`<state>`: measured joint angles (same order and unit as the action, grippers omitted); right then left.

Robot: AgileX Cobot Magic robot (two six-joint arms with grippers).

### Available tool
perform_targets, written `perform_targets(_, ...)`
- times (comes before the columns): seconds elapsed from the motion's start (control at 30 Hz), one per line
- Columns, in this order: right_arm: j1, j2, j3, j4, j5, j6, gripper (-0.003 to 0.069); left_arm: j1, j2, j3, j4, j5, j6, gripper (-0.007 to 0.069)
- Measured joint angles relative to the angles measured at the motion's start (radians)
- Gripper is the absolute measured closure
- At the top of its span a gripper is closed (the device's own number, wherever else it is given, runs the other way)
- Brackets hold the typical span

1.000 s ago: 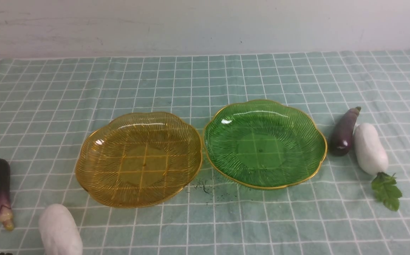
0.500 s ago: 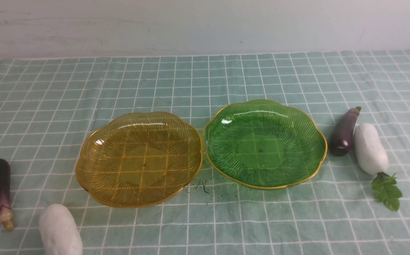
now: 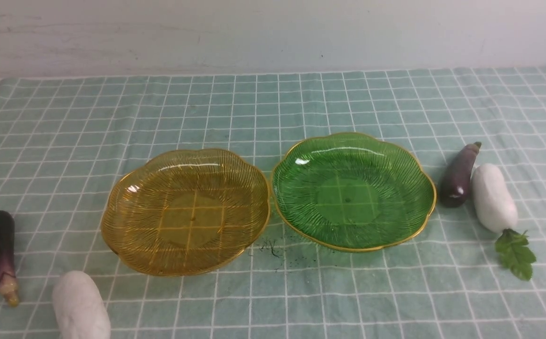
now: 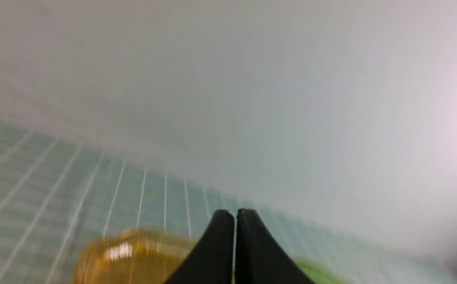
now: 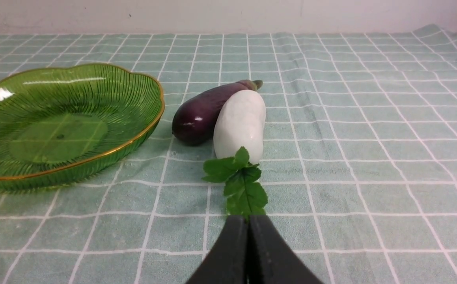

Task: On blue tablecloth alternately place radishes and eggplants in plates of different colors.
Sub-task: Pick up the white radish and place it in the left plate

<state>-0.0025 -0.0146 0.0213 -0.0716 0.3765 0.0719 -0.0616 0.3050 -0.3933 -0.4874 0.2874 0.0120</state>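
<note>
Now, with your left gripper (image 4: pixel 235 213) and right gripper (image 5: pixel 248 219) both pressed together and empty, the right eggplant (image 3: pixel 459 175) lies touching the leafy radish (image 3: pixel 493 197) just right of the green plate (image 3: pixel 397 157), so grabbing one may send the other rolling across the blue tablecloth (image 3: pixel 273 103).

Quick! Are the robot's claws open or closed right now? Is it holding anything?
Left claw: closed, holding nothing.
Right claw: closed, holding nothing.
</note>
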Motion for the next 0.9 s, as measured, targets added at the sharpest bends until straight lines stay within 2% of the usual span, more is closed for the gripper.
perform_targets(0.1,0.000,0.000,0.009,0.085,-0.078,0.033,0.0674,0.000,0.229,-0.129,0.038,0.271,0.011,0.0632)
perform_targets(0.17,0.000,0.000,0.008,0.194,-0.165,0.076,0.0674,0.000,0.373,-0.189,0.092,0.402,0.012,0.0632)
perform_targets(0.3,0.000,0.000,0.008,0.408,-0.295,0.151,0.0674,0.000,0.586,-0.253,0.210,0.528,-0.002,0.0632)
perform_targets(0.4,0.000,0.000,0.008,0.506,-0.331,0.168,0.0674,0.000,0.719,-0.268,0.307,0.548,-0.064,0.0632)
perform_targets(0.47,0.000,0.000,0.008,0.528,-0.343,0.171,0.0674,0.000,0.763,-0.268,0.341,0.549,-0.112,0.0632)
perform_targets(0.63,0.000,0.000,0.008,0.556,-0.370,0.186,0.0674,0.000,0.812,-0.268,0.363,0.549,-0.157,0.0631)
perform_targets(0.73,0.000,0.000,-0.017,0.561,-0.292,0.186,0.0674,0.000,0.828,-0.269,0.374,0.542,-0.157,0.0605)
perform_targets(0.8,0.000,0.018,-0.101,0.548,-0.184,0.152,0.0674,0.000,0.850,-0.271,0.389,0.522,-0.157,0.0533)
perform_targets(0.83,0.000,0.026,-0.119,0.542,-0.165,0.143,0.0674,0.000,0.852,-0.271,0.393,0.520,-0.158,0.0525)
perform_targets(0.87,0.000,0.084,-0.203,0.524,-0.071,0.090,0.0674,0.000,0.876,-0.271,0.408,0.499,-0.161,0.0434)
perform_targets(0.9,0.000,0.126,-0.250,0.518,-0.026,0.055,0.0674,0.000,0.887,-0.271,0.414,0.492,-0.163,0.0391)
